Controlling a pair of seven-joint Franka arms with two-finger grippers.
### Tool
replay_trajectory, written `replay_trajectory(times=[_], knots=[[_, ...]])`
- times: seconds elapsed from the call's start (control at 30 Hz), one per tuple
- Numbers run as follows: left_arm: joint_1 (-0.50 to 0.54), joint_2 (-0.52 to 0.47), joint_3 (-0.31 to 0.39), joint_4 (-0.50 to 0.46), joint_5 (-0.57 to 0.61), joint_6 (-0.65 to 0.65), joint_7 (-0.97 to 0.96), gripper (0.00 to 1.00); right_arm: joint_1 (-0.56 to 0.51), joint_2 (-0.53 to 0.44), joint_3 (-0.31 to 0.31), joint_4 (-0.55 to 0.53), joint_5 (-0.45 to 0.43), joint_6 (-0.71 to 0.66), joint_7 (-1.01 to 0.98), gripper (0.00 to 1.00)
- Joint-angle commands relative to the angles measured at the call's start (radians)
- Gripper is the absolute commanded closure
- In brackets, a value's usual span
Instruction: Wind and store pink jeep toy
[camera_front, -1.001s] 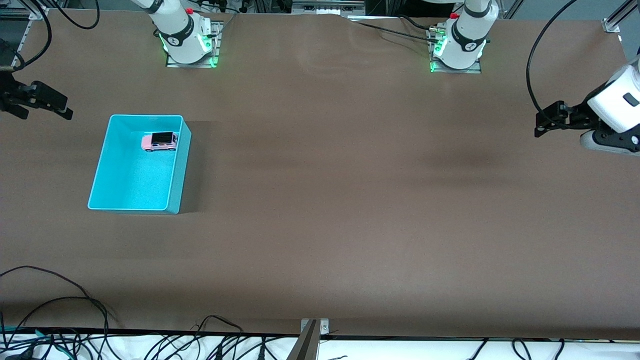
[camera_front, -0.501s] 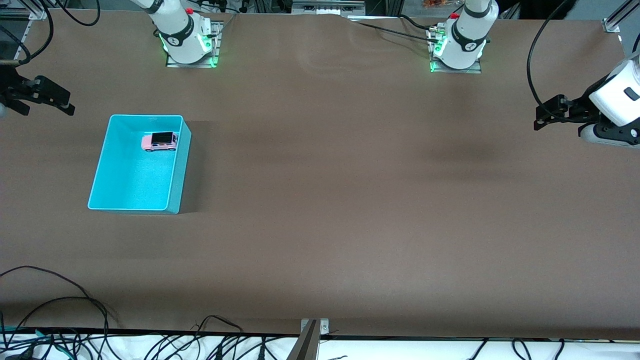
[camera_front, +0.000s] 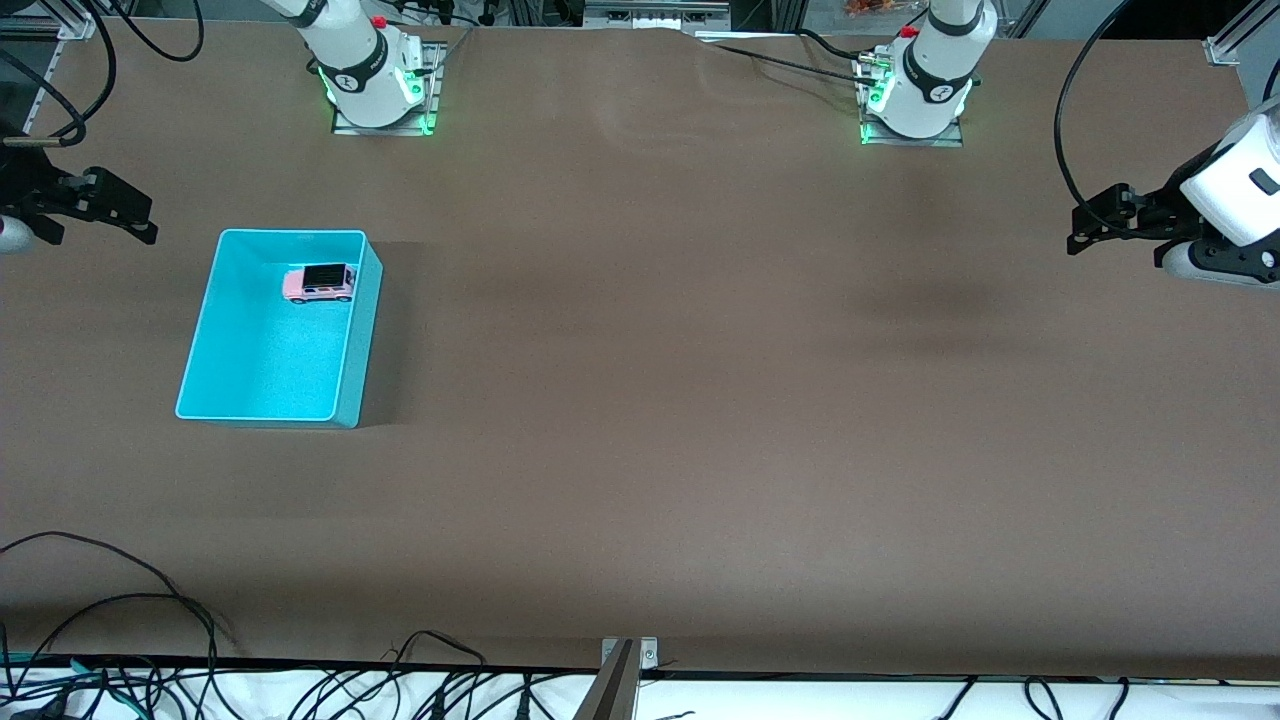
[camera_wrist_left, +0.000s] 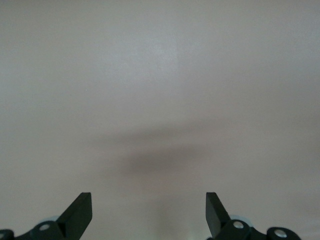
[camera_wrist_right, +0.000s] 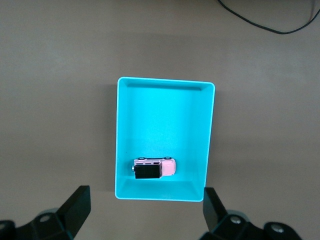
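In the front view, the small pale pink jeep toy with a black roof and dark wheels (camera_front: 319, 283) is seen lying inside the open rectangular cyan plastic bin (camera_front: 199, 340), in the part of the bin farthest from the camera, close to the wall on the side of the left arm's end. The bin stands on the brown desk (camera_front: 700, 400) toward the right arm's end. The right tool (camera_front: 125, 212) is held over the bare desk just outside the bin's corner, with its fingers spread and nothing between them. The left tool (camera_front: 1090, 225) hangs over the bare desk at the left arm's end, well apart from the bin, released and empty; that arm is judged to be waiting.

In the left wrist view, only bare desk surface and a soft shadow are shown between the two parted fingertips (camera_wrist_left: 80, 212); no object is within reach.

In the right wrist view, the bin (camera_wrist_right: 210, 130) is seen whole from above, with the jeep (camera_wrist_right: 155, 167) resting on its wheels against an end wall, and the right tool's fingertips (camera_wrist_right: 77, 207) are spread apart at the edge of the picture.

The storing step is judged complete, since the toy already sits in the bin and both tools are released. No further grasp appears to be called for; at most, the arms would be brought to rest clear of the bin.
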Motion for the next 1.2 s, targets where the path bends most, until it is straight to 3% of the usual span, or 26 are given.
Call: replay_trajectory(times=[0.0,1.17], knots=[[0.013,-0.027,-0.008,-0.028,-0.022,0.012,0.020,0.00,0.003,0.012,-0.002,0.022,-0.020,-0.006,0.009,0.00],[0.011,-0.021,-0.009,-0.019,-0.011,0.012,0.022,0.00,0.003,0.015,0.000,0.022,-0.013,-0.008,0.010,0.00]])
